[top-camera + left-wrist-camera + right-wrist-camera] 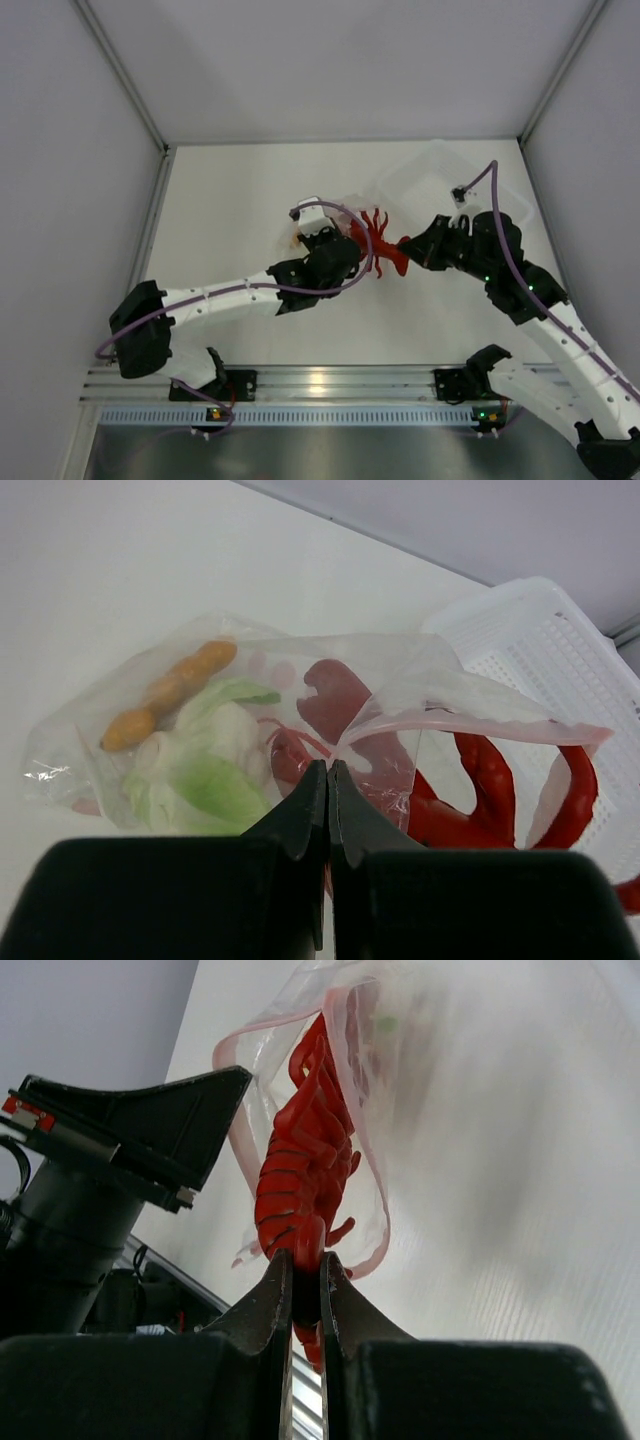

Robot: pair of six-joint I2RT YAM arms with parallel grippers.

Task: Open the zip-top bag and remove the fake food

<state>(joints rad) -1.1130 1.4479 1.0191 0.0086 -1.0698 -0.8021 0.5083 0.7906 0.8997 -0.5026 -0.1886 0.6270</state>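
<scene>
1. Zip-top bag (80,750), small, clear, crinkly plastic with a pink zip strip, is held up off the table near the pale rigid tray (540,640), mouth open.
2. My left gripper (327,780) is pinched on its film.
3. My right gripper (305,1282) clamps the red plastic lobster (300,1170) by the tail, its far end within the mouth.
4. The orange ridged piece (170,692) and white-and-green leafy vegetable (200,770) lie inside.

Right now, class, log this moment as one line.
left fingers: shut on zip-top bag | right fingers: shut on lobster | lobster: partway out of bag mouth | orange piece, leafy piece: inside bag
</scene>
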